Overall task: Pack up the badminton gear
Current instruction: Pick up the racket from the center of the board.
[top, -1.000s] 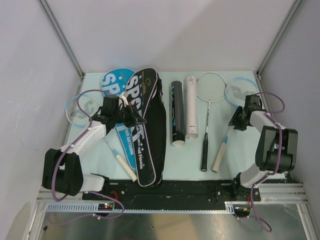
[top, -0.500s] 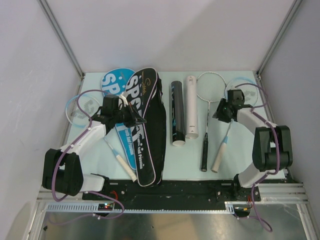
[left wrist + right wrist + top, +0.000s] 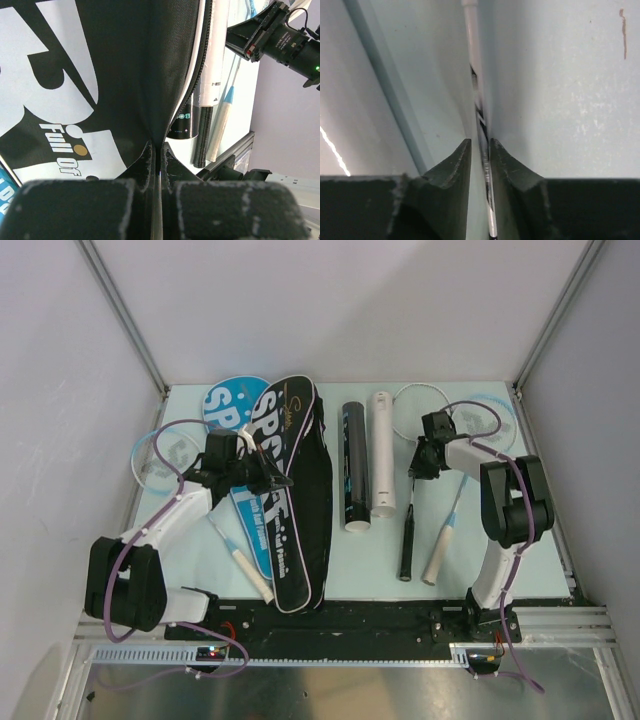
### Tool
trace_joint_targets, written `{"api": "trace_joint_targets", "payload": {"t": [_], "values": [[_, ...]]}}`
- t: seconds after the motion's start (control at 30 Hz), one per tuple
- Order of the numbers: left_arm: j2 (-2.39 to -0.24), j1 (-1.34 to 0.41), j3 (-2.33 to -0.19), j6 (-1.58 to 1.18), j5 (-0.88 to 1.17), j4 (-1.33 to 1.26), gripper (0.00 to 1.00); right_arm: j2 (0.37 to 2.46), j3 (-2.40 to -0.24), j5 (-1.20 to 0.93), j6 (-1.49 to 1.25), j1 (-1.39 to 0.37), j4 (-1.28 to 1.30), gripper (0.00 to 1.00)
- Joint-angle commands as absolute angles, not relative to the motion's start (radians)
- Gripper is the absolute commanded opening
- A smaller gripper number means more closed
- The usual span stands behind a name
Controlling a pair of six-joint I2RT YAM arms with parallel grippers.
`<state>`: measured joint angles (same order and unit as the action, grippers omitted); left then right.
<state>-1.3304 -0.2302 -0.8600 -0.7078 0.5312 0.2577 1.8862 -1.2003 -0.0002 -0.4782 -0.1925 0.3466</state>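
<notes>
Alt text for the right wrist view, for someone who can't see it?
The right gripper has its two dark fingertips either side of a thin white racket shaft running straight up the frame over the pale table; whether they pinch it is unclear. A darker band slants across the left.

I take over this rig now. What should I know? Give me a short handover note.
Left gripper: shut on the black cover's edge.
Right gripper: jaws astride the black-handled racket's shaft; whether clamped is unclear.
Black tube and white tube lie mid-table; blue cover partly under the black one; white-handled rackets left and right.
Done: nothing packed. Left: everything.
</notes>
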Motion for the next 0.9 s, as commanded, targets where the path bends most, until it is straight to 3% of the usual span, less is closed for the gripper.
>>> {"api": "trace_joint_targets", "payload": {"t": [0.0, 0.07, 0.17, 0.5, 0.87], "values": [[-1.335, -0.218, -0.898, -0.723, 0.566, 0.233, 0.00, 1.907, -1.242, 0.044, -0.482, -0.199, 0.377, 0.19], [-1.336, -0.218, -0.901, -0.724, 0.568, 0.233, 0.00, 1.895, -1.246, 0.051, -0.475, -0.199, 0.367, 0.07], [-1.334, -0.219, -0.900, -0.722, 0.573, 0.234, 0.00, 1.866, -1.266, 0.041, -0.453, -0.193, 0.356, 0.01], [-1.342, -0.218, -0.906, -0.729, 0.574, 0.233, 0.00, 1.680, -1.350, 0.083, -0.381, -0.191, 0.460, 0.00], [-1.340, -0.219, -0.903, -0.730, 0.574, 0.234, 0.00, 1.444, -1.286, 0.153, -0.360, -0.290, 0.571, 0.00]]}}
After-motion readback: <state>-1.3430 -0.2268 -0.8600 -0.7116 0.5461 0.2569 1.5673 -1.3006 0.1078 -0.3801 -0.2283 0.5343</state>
